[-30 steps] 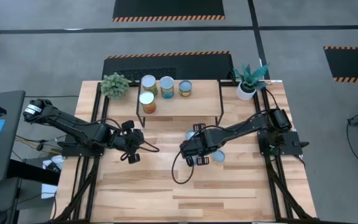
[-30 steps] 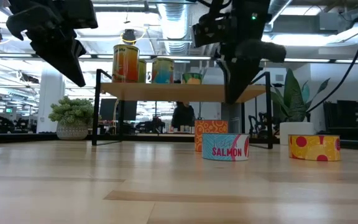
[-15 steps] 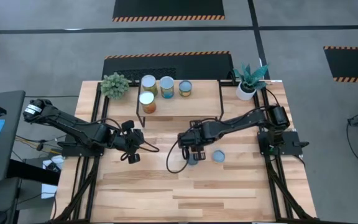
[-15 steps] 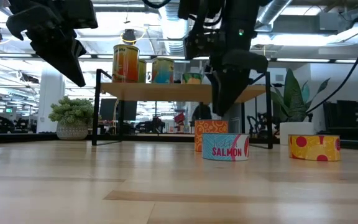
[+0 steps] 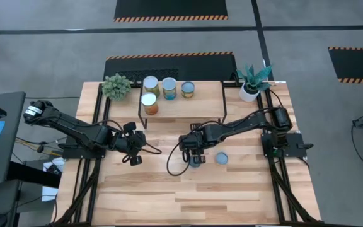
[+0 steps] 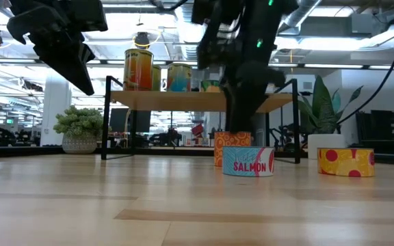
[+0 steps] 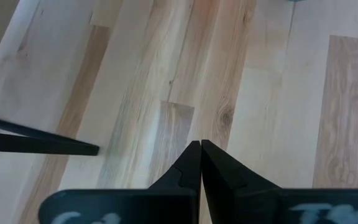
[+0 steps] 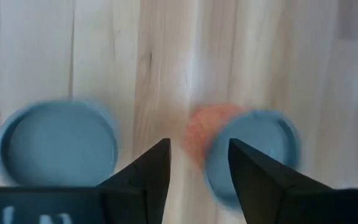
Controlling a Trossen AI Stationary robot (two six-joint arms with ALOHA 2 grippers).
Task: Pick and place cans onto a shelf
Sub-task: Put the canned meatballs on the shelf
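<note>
The shelf point(image 5: 188, 106) stands at the table's far side and bears several cans point(image 5: 169, 85), also seen in the low view point(image 6: 139, 68). On the table are an orange can point(image 6: 231, 141), a flat blue SALMON can point(image 6: 248, 161) and a yellow can with red dots point(image 6: 346, 162). My right gripper point(image 8: 197, 158) is open and points down above two blue-topped cans, one flat point(image 8: 58, 143) and one with an orange side point(image 8: 253, 155). It sits at mid-table point(image 5: 195, 157). My left gripper point(image 7: 200, 149) is shut and empty, above the table's left part point(image 5: 134, 153).
A bushy green plant point(image 5: 116, 86) stands at the shelf's left end. A plant in a white pot point(image 5: 249, 88) stands at the far right corner. A blue-topped can point(image 5: 221, 157) lies just right of my right gripper. Bare wood lies toward the near edge point(image 5: 181, 195).
My right gripper has gone toward the table's left edge and down, and now hangs over the orange and SALMON cans. The cans have not moved.
</note>
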